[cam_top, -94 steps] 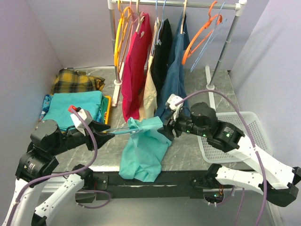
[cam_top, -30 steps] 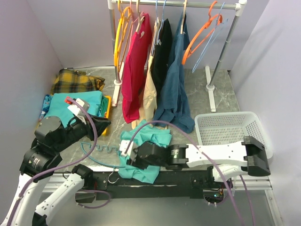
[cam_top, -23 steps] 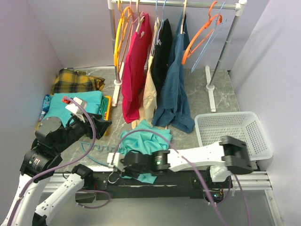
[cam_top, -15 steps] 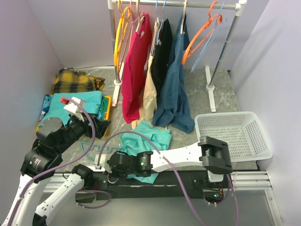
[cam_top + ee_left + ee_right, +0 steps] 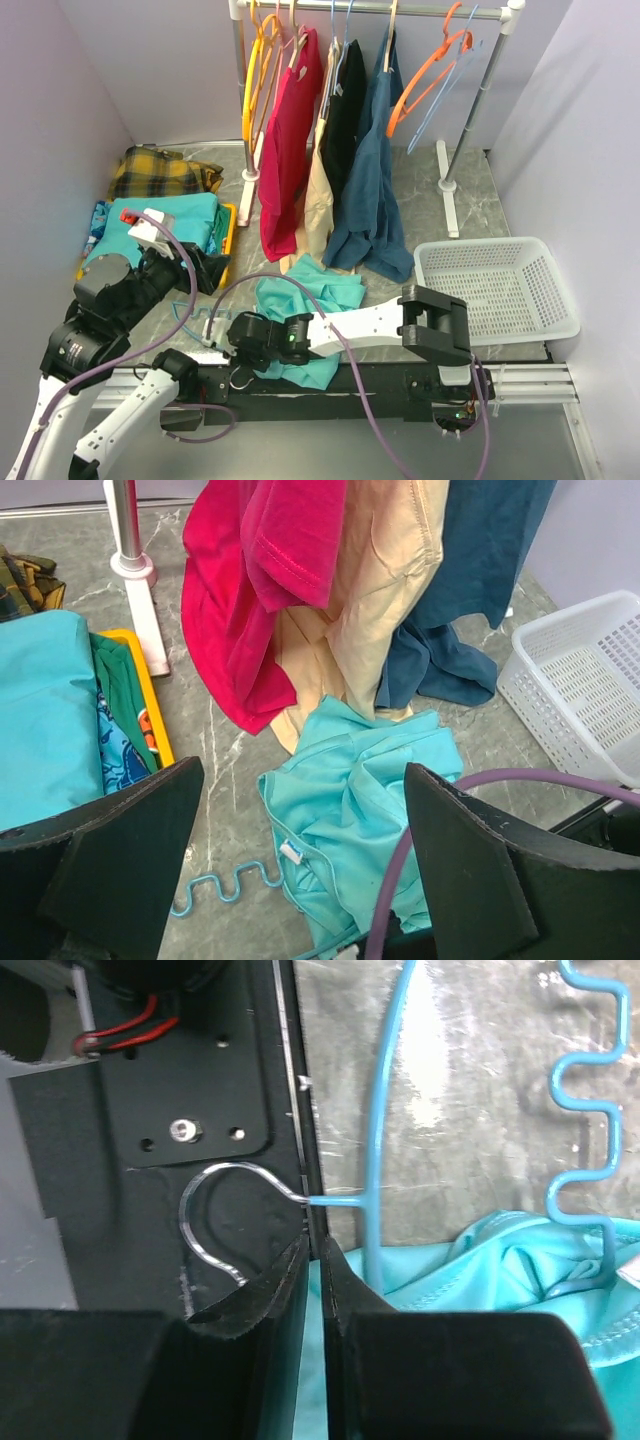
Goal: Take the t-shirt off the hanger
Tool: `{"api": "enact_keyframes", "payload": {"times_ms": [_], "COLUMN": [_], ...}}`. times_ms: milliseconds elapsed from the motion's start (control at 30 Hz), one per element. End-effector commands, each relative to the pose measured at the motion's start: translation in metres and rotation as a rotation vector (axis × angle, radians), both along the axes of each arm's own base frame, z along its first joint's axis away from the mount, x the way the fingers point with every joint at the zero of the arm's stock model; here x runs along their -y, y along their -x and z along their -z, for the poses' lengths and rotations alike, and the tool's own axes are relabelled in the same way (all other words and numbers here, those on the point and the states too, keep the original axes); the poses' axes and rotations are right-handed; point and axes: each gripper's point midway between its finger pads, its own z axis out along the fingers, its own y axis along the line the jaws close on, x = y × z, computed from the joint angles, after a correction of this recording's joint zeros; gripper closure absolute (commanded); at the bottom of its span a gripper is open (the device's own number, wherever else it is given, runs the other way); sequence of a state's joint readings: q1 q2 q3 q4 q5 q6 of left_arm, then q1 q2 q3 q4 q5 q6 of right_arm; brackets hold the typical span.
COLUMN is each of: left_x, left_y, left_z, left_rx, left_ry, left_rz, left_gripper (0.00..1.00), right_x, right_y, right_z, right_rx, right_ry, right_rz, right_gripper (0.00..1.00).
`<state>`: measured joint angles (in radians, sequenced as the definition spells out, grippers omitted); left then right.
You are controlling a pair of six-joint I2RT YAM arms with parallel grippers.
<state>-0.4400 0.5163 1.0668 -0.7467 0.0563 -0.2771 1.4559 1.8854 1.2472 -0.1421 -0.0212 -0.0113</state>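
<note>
The teal t-shirt point(image 5: 308, 298) lies crumpled on the table near the front edge, also seen in the left wrist view point(image 5: 365, 780). The light-blue hanger point(image 5: 205, 320) lies flat beside it on the left, its wavy bar point(image 5: 225, 888) bare and its metal hook point(image 5: 212, 1222) over the black base rail. My right gripper point(image 5: 243, 348) reaches across to the shirt's near-left edge. Its jaws are closed to a thin slit point(image 5: 313, 1252) just below the hanger's neck, with teal cloth showing in it. My left gripper point(image 5: 207, 268) hovers wide open point(image 5: 300, 880) above the hanger, holding nothing.
A rail at the back carries a red shirt point(image 5: 285, 150), beige, black and dark-blue point(image 5: 372, 190) garments and orange hangers point(image 5: 430, 70). A white basket point(image 5: 520, 258) stands at the right. Folded clothes point(image 5: 160, 225) are piled at the left. A purple cable point(image 5: 395, 880) loops over the teal cloth.
My left gripper opened, let the hanger go onto the table and drew back to the left. My right arm swept left along the front edge and its jaws closed.
</note>
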Motion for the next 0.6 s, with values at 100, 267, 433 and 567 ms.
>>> {"api": "enact_keyframes", "payload": {"times_ms": [100, 267, 433, 567], "left_x": [-0.006, -0.008, -0.009, -0.01], "left_y": [0.004, 0.005, 0.006, 0.006], "left_z": [-0.015, -0.019, -0.019, -0.02], "left_rx": [0.035, 0.041, 0.042, 0.046], "left_ry": [0.019, 0.023, 0.021, 0.02], "left_rz": [-0.025, -0.029, -0.034, -0.039], "left_gripper": [0.11, 0.1, 0.09, 0.08], "right_x": [-0.001, 0.002, 0.003, 0.005], "right_y": [-0.009, -0.008, -0.009, -0.01], "right_z": [0.013, 0.027, 0.038, 0.044], "right_rx": [-0.034, -0.057, -0.07, -0.1], "right_ry": [0.01, 0.038, 0.059, 0.081], "right_rz": [0.012, 0.007, 0.005, 0.036], "right_gripper": [0.83, 0.84, 0.9, 1.0]}}
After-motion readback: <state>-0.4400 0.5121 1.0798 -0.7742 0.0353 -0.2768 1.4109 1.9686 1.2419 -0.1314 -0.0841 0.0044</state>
